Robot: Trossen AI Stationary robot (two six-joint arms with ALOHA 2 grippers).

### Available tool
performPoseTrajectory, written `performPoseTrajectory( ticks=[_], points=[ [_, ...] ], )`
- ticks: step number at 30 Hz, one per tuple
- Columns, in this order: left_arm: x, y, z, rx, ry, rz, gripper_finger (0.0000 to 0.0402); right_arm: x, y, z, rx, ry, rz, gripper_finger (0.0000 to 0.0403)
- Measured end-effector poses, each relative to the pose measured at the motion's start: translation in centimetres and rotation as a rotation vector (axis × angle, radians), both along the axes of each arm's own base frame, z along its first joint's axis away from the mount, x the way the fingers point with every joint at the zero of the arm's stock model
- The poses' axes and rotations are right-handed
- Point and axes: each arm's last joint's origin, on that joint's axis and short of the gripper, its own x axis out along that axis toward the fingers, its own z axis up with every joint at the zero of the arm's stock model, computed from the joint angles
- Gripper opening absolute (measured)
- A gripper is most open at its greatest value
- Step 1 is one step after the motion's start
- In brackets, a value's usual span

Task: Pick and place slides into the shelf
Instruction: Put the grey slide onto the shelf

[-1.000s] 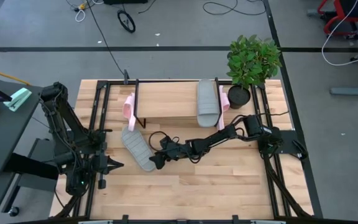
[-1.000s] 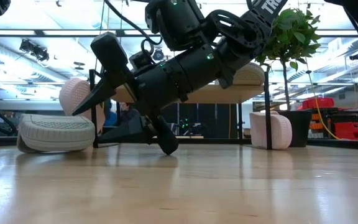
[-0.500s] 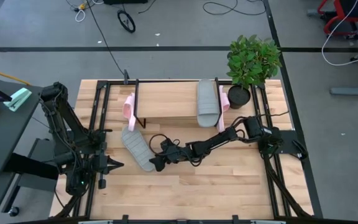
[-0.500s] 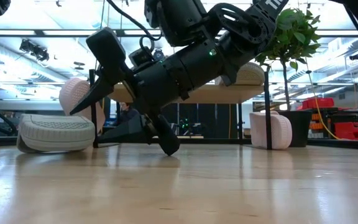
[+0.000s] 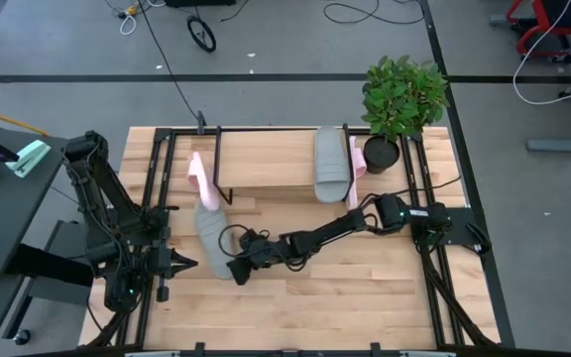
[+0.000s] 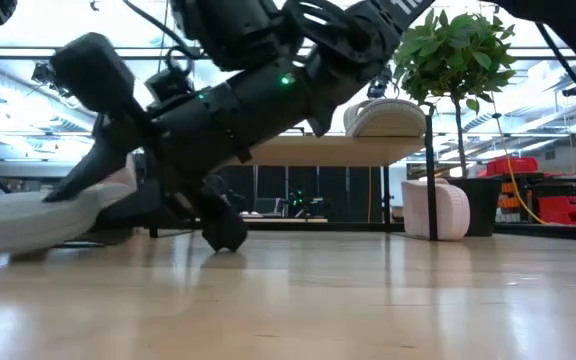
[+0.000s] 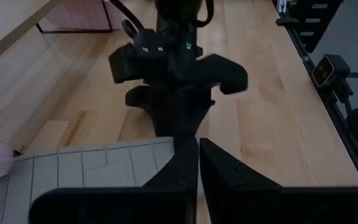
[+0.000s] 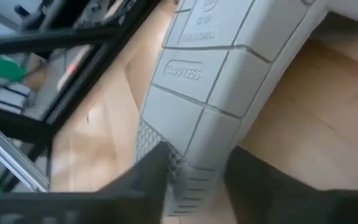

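A grey slide [image 5: 210, 236] lies sole up on the table in front of the shelf [image 5: 266, 159], and my right gripper [image 5: 232, 270] is shut on its near end. A second grey slide [image 5: 331, 164] lies on the shelf's board. One pale pink slide [image 5: 197, 177] leans at the shelf's left end, and another [image 5: 357, 159] stands at its right end. My left gripper [image 5: 178, 263] waits shut by the table's left edge, its tips [image 7: 197, 165] pointing at the grey slide's sole [image 7: 86, 171]. My right gripper has the near end [image 8: 191, 177] of the grey slide between its two fingers [image 8: 145, 180], coming slanting down from the table's right. In the low view one finger [image 6: 68, 170] lies on top of the slide. The slide [image 6: 28, 215] is tilted, with its far part on the table.
A potted plant [image 5: 399, 99] stands at the table's far right corner, beside the shelf. The shelf's black frame legs [image 5: 216, 169] stand just behind the grey slide. Bare wood lies toward the near edge [image 5: 345, 307].
My right gripper has gone toward the table's left edge and a little nearer, and its fingers have drawn together on the grey slide's near end. The slide has been shoved left and turned more lengthwise, near to far. The pink slide at the shelf's left end has been nudged left.
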Motion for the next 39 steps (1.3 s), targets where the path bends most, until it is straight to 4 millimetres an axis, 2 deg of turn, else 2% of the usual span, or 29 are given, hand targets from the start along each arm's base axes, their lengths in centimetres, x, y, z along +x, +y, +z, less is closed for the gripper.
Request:
performPoseTrajectory(
  ticks=[3,4,9,14,18,21,26,31,35,39],
  points=[
    [0.0,0.0,0.0,0.000,0.000,0.000,0.0012,-0.1,0.4,0.7,-0.037,0.040,0.031,0.0056],
    [0.0,0.0,0.0,0.001,0.000,0.000,0.0009,-0.3,0.6,1.1,-0.049,0.054,0.042,0.0051],
    [0.0,0.0,0.0,0.000,0.000,0.000,0.0006,-1.9,2.4,3.7,-0.062,0.140,0.086,0.0051],
    [0.0,0.0,0.0,-0.004,-0.001,0.000,0.0021,-4.3,5.6,6.4,-0.084,0.217,0.178,0.0051],
    [0.0,-0.1,0.0,-0.008,-0.003,0.000,0.0019,-6.2,8.0,9.4,-0.126,0.193,0.218,0.0051],
    [0.0,-0.1,0.0,-0.010,-0.003,-0.001,0.0011,-7.6,9.5,11.7,-0.280,0.138,0.215,0.0051],
    [0.1,-0.3,0.2,0.014,-0.027,-0.018,0.0006,-10.7,11.0,15.1,-0.671,0.115,0.132,0.0051],
    [0.4,-0.8,0.7,0.064,-0.090,-0.047,0.0022,-13.3,11.8,17.2,-1.066,0.157,0.052,0.0051],
    [0.7,-1.5,1.7,0.147,-0.202,-0.044,0.0034,-13.8,12.1,18.1,-1.147,0.149,0.056,0.0051],
    [1.0,-2.0,3.6,0.265,-0.298,-0.053,0.0041,-14.0,11.8,17.0,-1.153,0.180,0.075,0.0050]
  ],
)
